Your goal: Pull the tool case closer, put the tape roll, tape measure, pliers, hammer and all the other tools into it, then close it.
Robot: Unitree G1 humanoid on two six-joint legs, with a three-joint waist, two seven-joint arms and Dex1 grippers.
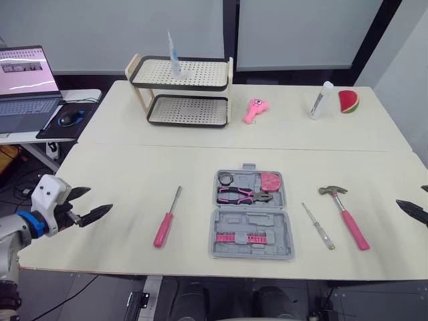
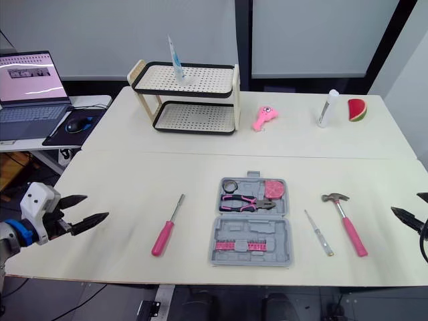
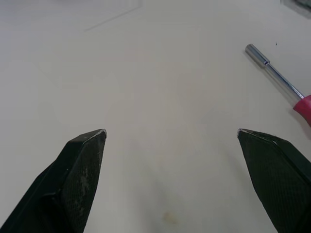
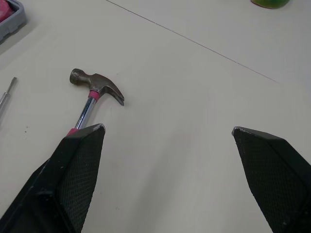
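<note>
Lying open mid-counter (image 1: 134, 174): tool case (image 1: 257, 219) holding pliers (image 1: 244, 195), tape roll (image 1: 225, 178), tape measure (image 1: 269, 180) | hammer (image 1: 344, 215) right of it, slim screwdriver (image 1: 317, 226) between | pink-handled screwdriver (image 1: 166, 218) left | left end effector (image 3: 172, 131), right end effector (image 4: 167, 128) both released, empty | rack (image 1: 200, 85), bottle (image 1: 322, 100), watermelon slice (image 1: 348, 101) far side.

right end effector (image 1: 410, 196) cropped, laptop (image 1: 27, 87) partly cropped
</note>
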